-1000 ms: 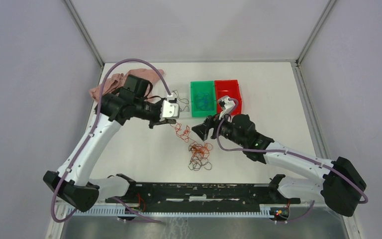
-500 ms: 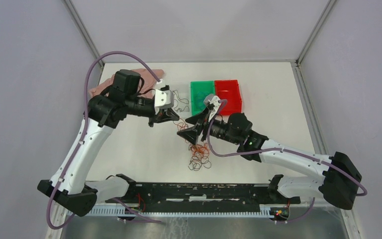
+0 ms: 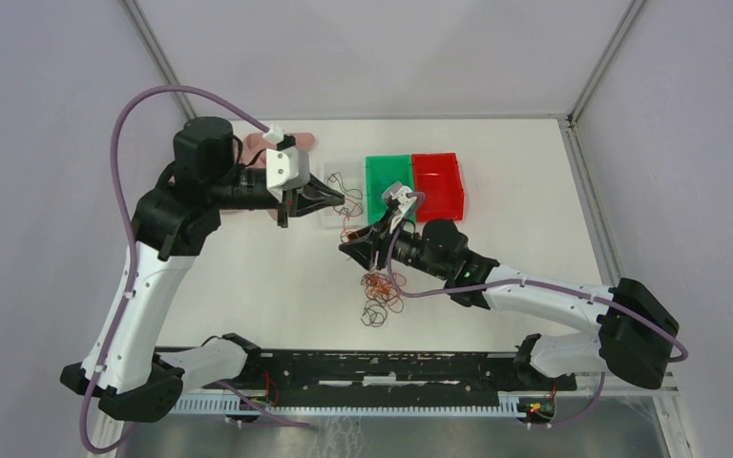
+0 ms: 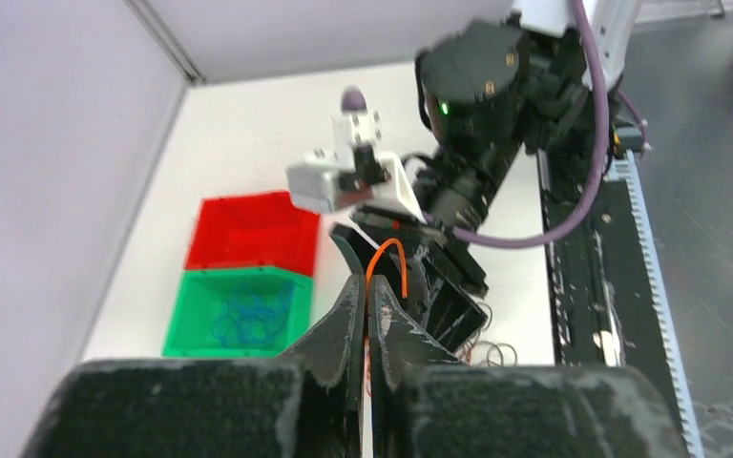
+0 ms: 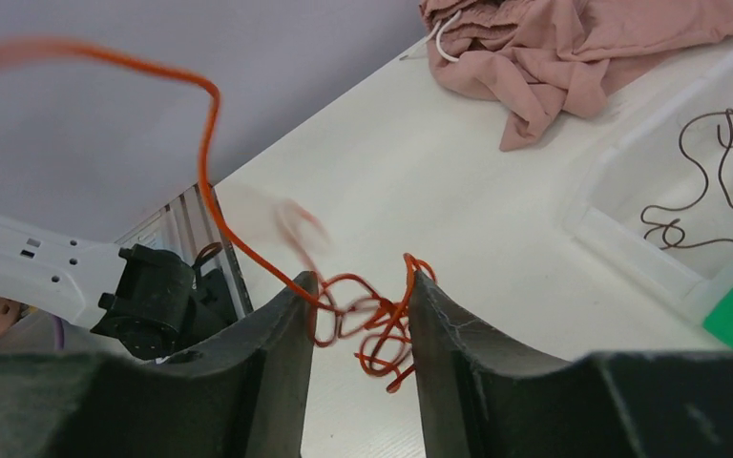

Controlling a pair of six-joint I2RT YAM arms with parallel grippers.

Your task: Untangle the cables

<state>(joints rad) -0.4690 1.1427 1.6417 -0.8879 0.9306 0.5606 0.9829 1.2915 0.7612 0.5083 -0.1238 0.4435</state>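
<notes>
Left wrist view shows my left gripper point(image 4: 366, 286) pressed fully together, the two black fingers meeting on a thin orange cable point(image 4: 387, 256) that arches up out of the tips toward my right arm. Top external view puts that pinch over the clear tray point(image 3: 332, 221). From there the orange strand drops to my right gripper point(image 3: 355, 250), which hangs well above the table point(image 3: 277, 277). Just beside it lie the rest of the cables point(image 3: 382, 294), a loose wad of orange and dark curls on the white surface near the middle. Right wrist view shows my right fingers point(image 5: 267, 363) apart with a plain gap between them. A knot of orange loops sits in that gap, and the long strand brushes the inner edge of one fingertip, but the pads are not closed on it. Blue curls lie in the green bin point(image 4: 239, 277), which touches the red bin point(image 4: 253, 234). A dark brown wire point(image 5: 716, 181) lies in the clear tray, and the pink cloth point(image 5: 573, 48) is bunched beyond it.
</notes>
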